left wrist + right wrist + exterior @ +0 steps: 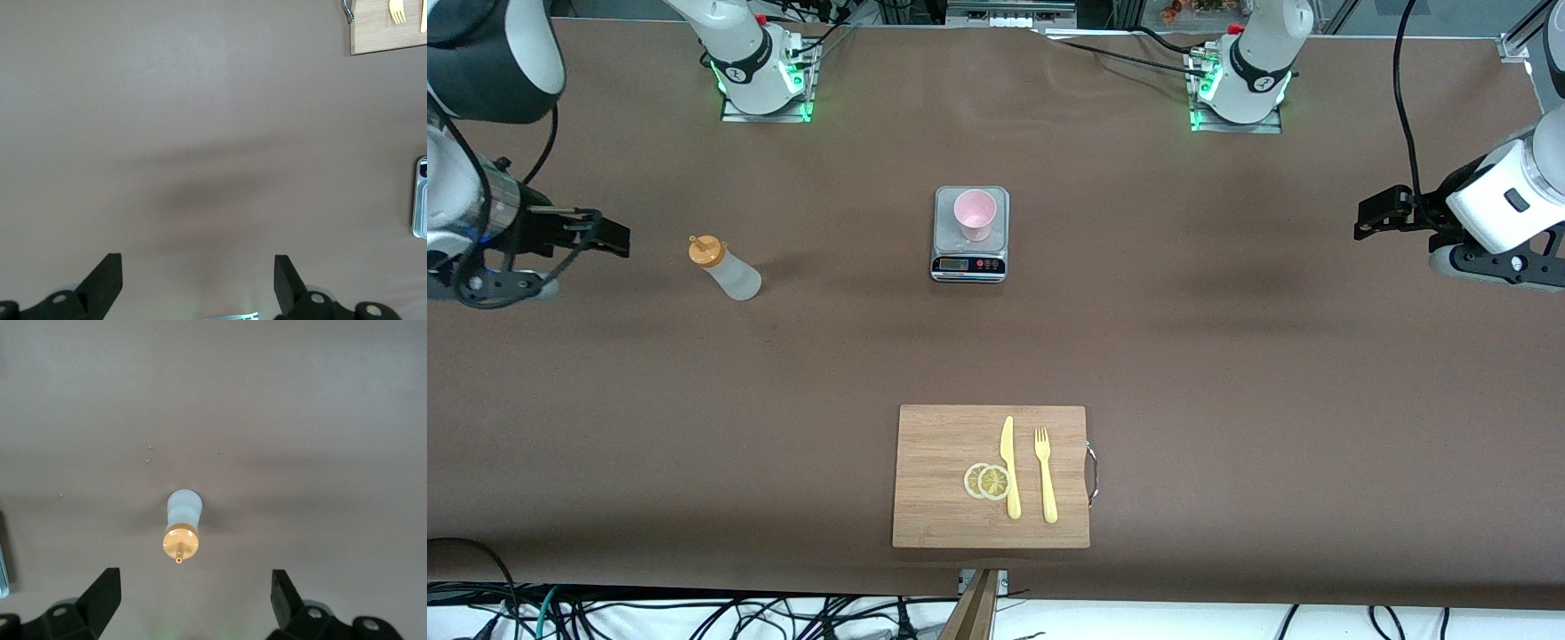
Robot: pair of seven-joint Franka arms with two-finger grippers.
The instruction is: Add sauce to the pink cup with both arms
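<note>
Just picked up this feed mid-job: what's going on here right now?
Nothing is held yet. The sauce stands on the table toward the right arm's end, and the pink cup sits on the scale. The right gripper hangs open over the sauce; the left gripper waits open over bare table at its own end.

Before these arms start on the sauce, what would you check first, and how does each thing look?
1. Sauce bottle standing upright, orange cap on: ok.
2. Pink cup upright on the scale: ok.
3. Right hand open, holding nothing, up near the bottle: ok.
4. Left hand open, holding nothing, waiting at its end of the table: ok.
5. Whether the cup already holds anything: cannot tell.
6. Scale reading: cannot tell.
</note>
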